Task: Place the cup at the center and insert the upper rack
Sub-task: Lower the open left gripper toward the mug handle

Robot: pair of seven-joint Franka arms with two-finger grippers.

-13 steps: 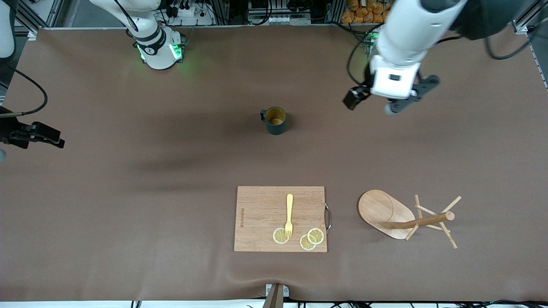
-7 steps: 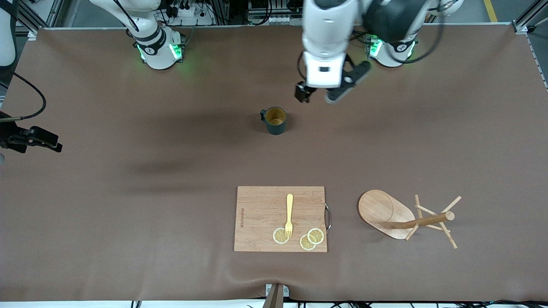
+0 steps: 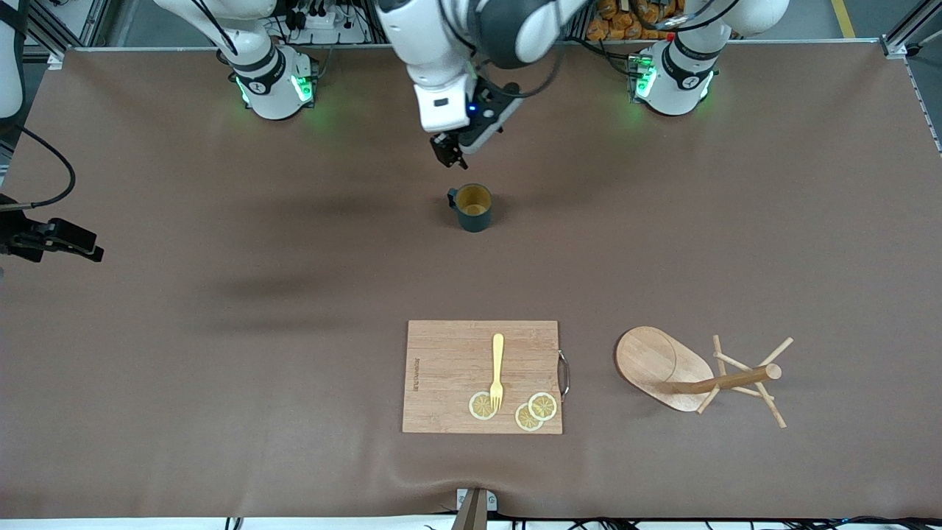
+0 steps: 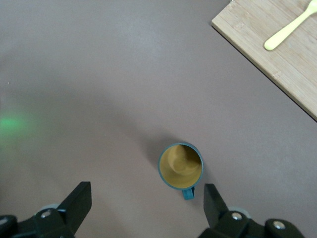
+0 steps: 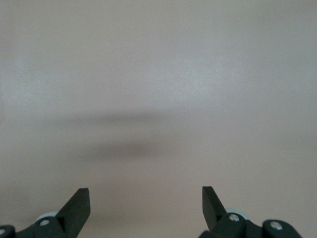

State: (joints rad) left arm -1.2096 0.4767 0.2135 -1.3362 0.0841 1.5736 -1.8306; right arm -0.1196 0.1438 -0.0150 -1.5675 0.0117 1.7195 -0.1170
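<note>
Left gripper [image 3: 450, 153] hangs over the desk [image 3: 221, 368] w/ fingers [image 4: 79, 203] spread wide; the cup [image 3: 472, 207], dark teal w/ tan inside, stands upright just below, untouched. Upper rack [image 3: 699, 375] stands upright beside the cutting board [image 3: 449, 361]. Right gripper [image 3: 66, 241] waits, fingers spread, at desk's edge

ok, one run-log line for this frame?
left gripper: open, over table by teal mug | right gripper: open, waiting | mug tree: standing upright, untouched
</note>
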